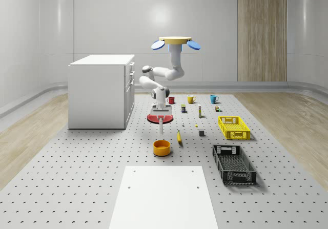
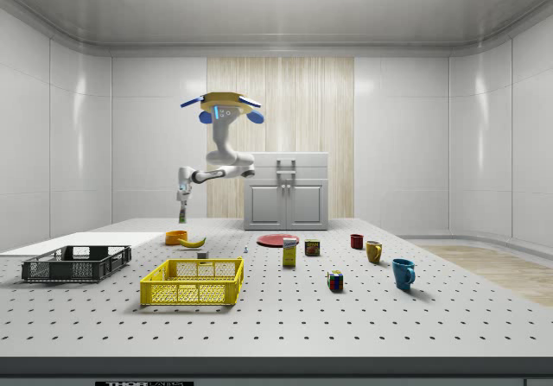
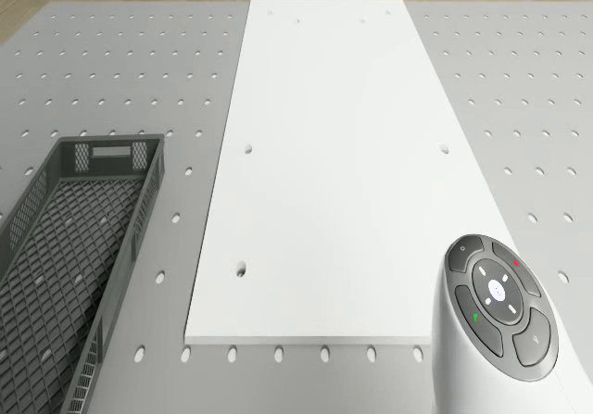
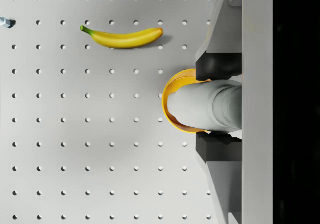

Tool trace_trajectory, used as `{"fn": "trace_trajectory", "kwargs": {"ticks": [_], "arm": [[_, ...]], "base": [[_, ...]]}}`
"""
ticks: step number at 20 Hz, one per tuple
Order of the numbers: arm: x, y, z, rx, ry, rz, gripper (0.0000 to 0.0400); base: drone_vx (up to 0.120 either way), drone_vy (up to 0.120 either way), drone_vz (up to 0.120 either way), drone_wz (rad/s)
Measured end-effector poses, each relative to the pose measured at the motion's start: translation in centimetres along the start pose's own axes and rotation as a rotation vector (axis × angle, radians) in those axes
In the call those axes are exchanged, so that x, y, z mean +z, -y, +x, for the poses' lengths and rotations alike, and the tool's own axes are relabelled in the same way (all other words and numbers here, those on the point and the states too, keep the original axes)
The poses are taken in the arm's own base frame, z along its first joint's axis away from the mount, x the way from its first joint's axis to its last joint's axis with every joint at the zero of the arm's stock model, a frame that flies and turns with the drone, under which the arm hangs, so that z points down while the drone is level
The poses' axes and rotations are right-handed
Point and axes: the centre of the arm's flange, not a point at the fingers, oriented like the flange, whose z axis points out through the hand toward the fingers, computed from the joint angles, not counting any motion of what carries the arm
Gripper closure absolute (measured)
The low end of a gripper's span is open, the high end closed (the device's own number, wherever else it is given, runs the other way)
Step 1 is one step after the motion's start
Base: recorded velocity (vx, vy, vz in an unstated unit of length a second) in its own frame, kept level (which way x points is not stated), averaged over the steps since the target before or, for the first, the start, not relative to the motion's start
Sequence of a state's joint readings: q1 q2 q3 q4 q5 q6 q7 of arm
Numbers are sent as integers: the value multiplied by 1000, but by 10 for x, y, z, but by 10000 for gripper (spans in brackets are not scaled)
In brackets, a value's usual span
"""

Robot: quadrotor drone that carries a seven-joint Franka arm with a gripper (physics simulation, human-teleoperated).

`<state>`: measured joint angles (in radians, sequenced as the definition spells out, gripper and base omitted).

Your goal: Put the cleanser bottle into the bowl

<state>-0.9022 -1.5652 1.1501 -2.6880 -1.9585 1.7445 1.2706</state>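
No words, brand names or numbers can be read on anything here, except "THORLABS" on the label at the table's front edge. The only other signs are on the button pad (image 3: 501,300) of the rounded white arm housing (image 3: 482,358) in the drone view: a small red mark at about one o'clock of the pad and a small green mark at about eight o'clock. The other button symbols are too faint to read.

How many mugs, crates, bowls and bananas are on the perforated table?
Mugs: 3 (red, yellow, blue)
Crates: 2 (yellow, black)
Bowls: 1 (orange)
Bananas: 1
Total: 7
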Motion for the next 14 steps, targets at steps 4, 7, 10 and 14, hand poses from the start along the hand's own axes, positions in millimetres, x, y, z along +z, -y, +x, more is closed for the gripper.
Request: {"fn": "trace_trajectory", "kwargs": {"ticks": [4,7,10,14], "arm": [[0,0,0,0,0,0,251],[0,0,0,0,0,0,251],[0,0,0,0,0,0,251],[0,0,0,0,0,0,251]], "base": [[50,0,-110,0],[0,13,0,0],[0,107,0,0],[70,0,0,0]]}}
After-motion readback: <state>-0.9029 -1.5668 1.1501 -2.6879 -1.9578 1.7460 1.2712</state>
